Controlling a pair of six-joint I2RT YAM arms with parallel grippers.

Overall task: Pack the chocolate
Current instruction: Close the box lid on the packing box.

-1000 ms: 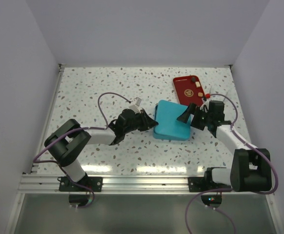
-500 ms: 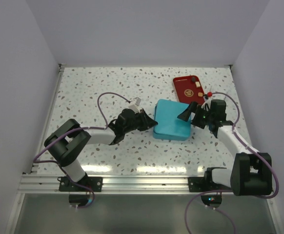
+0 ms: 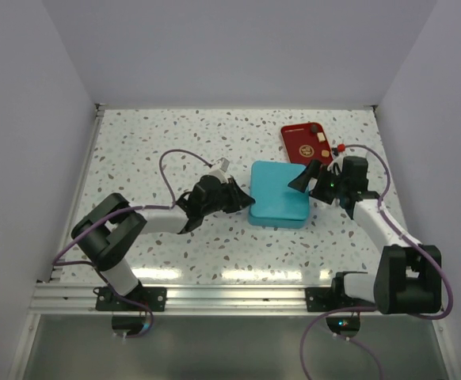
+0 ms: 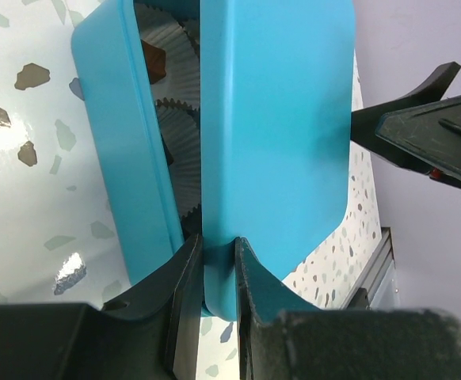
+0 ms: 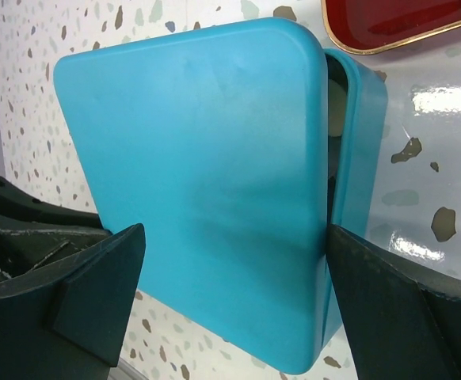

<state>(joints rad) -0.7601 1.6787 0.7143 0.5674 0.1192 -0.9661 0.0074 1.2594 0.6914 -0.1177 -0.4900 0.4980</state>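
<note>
Left end effector (image 4: 217, 249): closed narrow on the lid (image 4: 278, 119) edge
Right end effector (image 5: 238, 277): spread wide, a finger seen at either side of the lid
Lid: laid askew over the box (image 4: 116, 150), a gap left on one side
Chocolate (image 4: 153, 60): a dark piece seen in a cup (image 4: 175, 127) inside the box; more on the tray (image 3: 298, 141) near the far right corner of the bench (image 3: 151, 150)

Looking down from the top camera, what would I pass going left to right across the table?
Left arm → left fingers → teal box → right fingers → right arm.
</note>
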